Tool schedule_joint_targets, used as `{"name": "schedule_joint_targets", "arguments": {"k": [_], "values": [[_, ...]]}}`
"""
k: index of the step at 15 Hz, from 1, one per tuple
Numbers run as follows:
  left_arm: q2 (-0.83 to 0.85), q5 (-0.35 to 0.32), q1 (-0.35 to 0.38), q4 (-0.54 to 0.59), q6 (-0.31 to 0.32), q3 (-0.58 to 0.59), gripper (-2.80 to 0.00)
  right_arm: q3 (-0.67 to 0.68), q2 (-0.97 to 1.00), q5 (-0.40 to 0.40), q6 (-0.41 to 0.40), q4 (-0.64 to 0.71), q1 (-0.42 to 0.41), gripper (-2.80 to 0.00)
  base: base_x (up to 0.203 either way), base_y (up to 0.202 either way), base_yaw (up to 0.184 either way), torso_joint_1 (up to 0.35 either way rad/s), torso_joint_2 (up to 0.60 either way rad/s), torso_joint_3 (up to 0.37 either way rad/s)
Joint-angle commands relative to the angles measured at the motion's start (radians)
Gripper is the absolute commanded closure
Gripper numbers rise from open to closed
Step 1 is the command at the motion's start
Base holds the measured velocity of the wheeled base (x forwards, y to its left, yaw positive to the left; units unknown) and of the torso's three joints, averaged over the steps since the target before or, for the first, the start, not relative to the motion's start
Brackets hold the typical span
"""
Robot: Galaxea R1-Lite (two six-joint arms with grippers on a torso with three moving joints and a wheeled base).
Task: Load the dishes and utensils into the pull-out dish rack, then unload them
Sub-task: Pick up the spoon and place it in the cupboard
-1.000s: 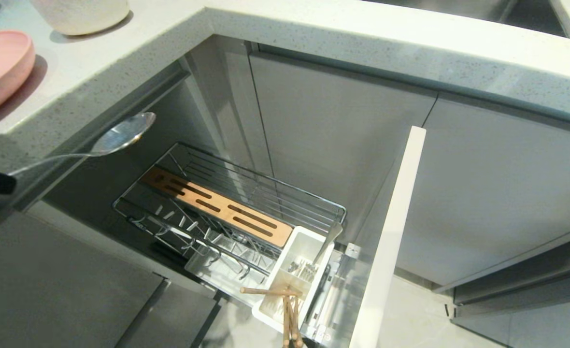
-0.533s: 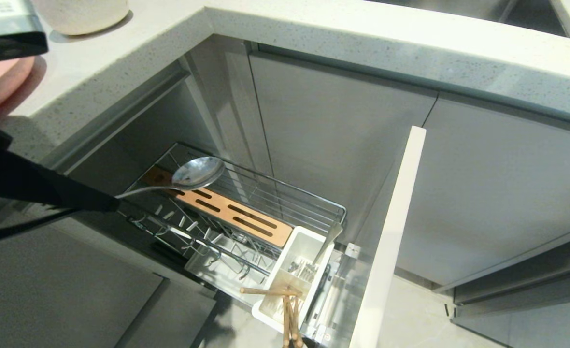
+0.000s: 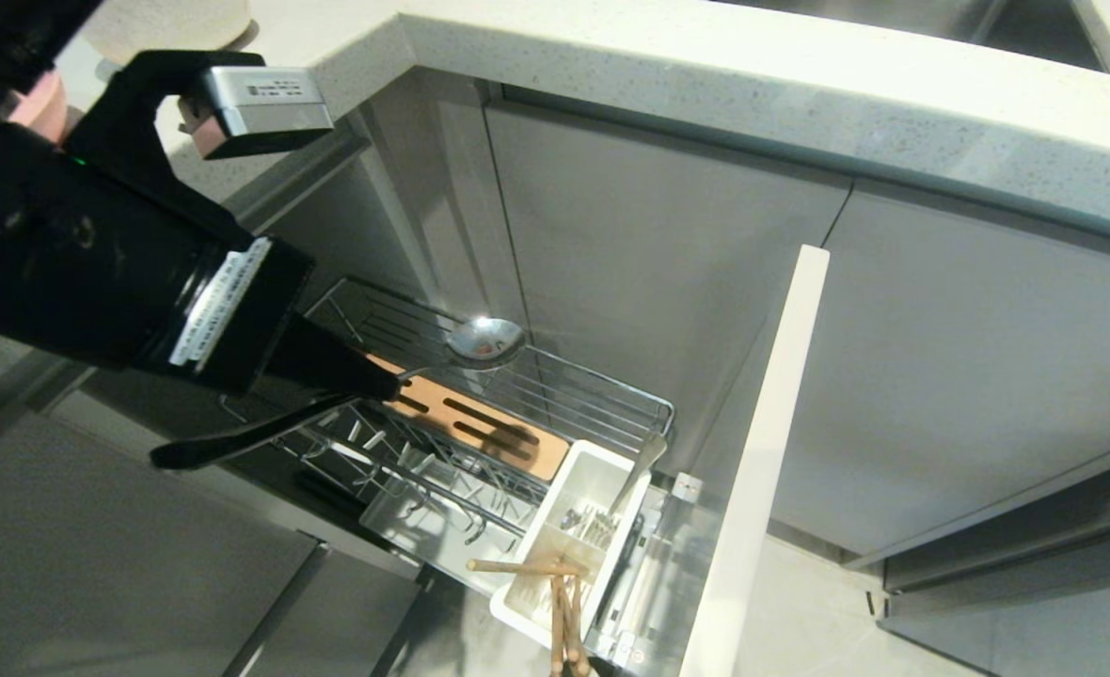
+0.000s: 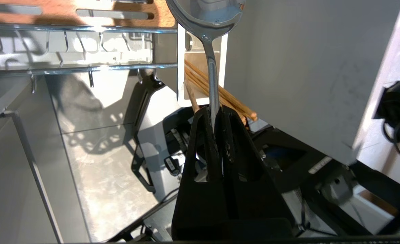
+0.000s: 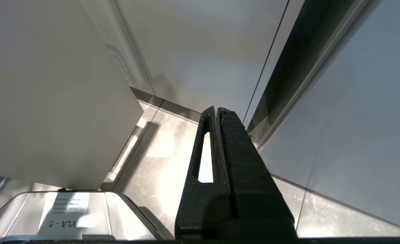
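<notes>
Spoon (image 3: 483,340) pinched by its handle in my left claw (image 3: 381,384), bowl over the pulled-out chrome rack (image 3: 602,390); chopsticks (image 3: 562,611) stand in its white tub (image 3: 581,465), grey speckled counter (image 3: 705,66) above, my right claw (image 5: 217,113) closed, empty, near the pale floor

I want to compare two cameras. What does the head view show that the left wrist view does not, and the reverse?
Head view only: the countertop and the cream bowl.
Left wrist view only: my base on the floor below.
Both: the spoon, the left gripper shut on its handle, the chopsticks in the white tub, and the wooden strip.
</notes>
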Motion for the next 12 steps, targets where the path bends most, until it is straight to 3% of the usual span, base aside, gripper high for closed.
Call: {"name": "schedule_joint_targets", "arguments": {"k": [1, 6, 12], "values": [[0.048, 0.026, -0.04, 0.005, -0.01, 0.0, 0.0, 0.002, 0.0, 0.0, 0.0, 0.0, 0.0, 0.0, 0.0, 0.0, 0.0, 0.0, 0.0, 0.0], [0.155, 0.195, -0.195, 0.015, -0.131, 0.002, 0.0, 0.002, 0.0, 0.0, 0.0, 0.0, 0.0, 0.0, 0.0, 0.0, 0.0, 0.0, 0.0, 0.0], [0.264, 0.257, -0.238, 0.105, -0.188, 0.0, 0.0, 0.002, 0.0, 0.0, 0.0, 0.0, 0.0, 0.0, 0.0, 0.0, 0.0, 0.0, 0.0, 0.0]]}}
